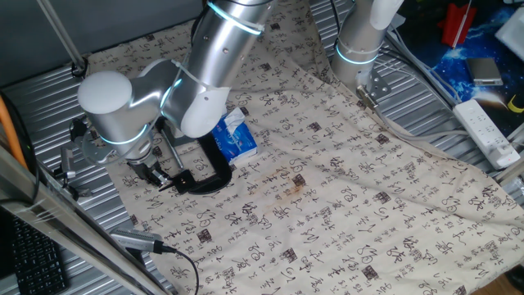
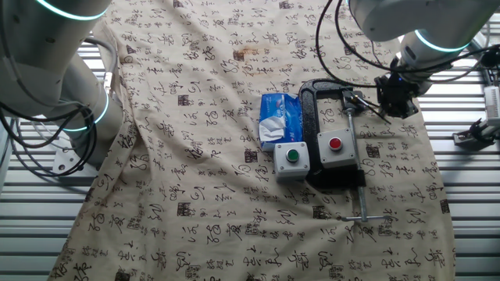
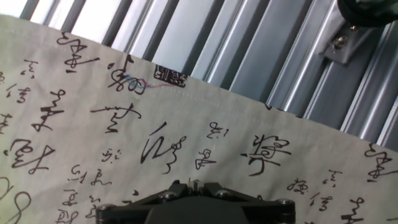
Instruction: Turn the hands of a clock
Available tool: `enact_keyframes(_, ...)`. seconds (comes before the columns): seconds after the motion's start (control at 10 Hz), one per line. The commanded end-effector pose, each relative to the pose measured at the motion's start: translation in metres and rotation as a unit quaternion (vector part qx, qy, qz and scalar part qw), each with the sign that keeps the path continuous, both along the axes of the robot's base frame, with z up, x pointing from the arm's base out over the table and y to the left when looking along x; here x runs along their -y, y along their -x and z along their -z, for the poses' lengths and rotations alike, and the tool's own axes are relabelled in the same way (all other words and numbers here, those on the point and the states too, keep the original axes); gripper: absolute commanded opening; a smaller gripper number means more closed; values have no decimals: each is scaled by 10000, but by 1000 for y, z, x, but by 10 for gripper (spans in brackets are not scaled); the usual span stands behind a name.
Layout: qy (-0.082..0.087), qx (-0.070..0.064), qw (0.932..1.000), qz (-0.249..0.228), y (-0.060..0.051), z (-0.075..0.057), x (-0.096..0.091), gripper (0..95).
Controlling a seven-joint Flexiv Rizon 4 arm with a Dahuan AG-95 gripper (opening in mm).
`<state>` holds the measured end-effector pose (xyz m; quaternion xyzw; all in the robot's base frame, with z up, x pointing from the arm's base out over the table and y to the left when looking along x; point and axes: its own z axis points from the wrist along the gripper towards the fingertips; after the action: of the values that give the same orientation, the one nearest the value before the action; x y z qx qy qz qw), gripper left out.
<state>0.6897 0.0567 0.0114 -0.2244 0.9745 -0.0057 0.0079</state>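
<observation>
Gripper (image 2: 393, 100) hovers just right of the clamp (image 2: 316, 117) top, where the clock sits in view; its opening I cannot tell.

Two button boxes (image 2: 292, 161), one carton (image 2: 279, 119)

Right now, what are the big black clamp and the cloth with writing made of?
The C-clamp looks like black-painted metal: rigid and matte, with a shiny silver screw rod. The tablecloth looks like thin woven fabric: it wrinkles and drapes, printed with calligraphy.
</observation>
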Motion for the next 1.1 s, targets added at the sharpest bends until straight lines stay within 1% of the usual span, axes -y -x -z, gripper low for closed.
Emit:
enact_keyframes(0.1, 3, 10, 10000, -4, 2, 1, 1, 0)
enact_keyframes(0.3, 4, 13, 10000, -14, 3, 1, 3, 0)
enact_keyframes(0.6, 1, 10, 10000, -34, 9, 0, 8, 0)
enact_keyframes(0.8, -3, 15, 10000, -50, 14, 0, 12, 0)
enact_keyframes(1.1, -3, 17, 10000, -65, 18, -1, 16, 0)
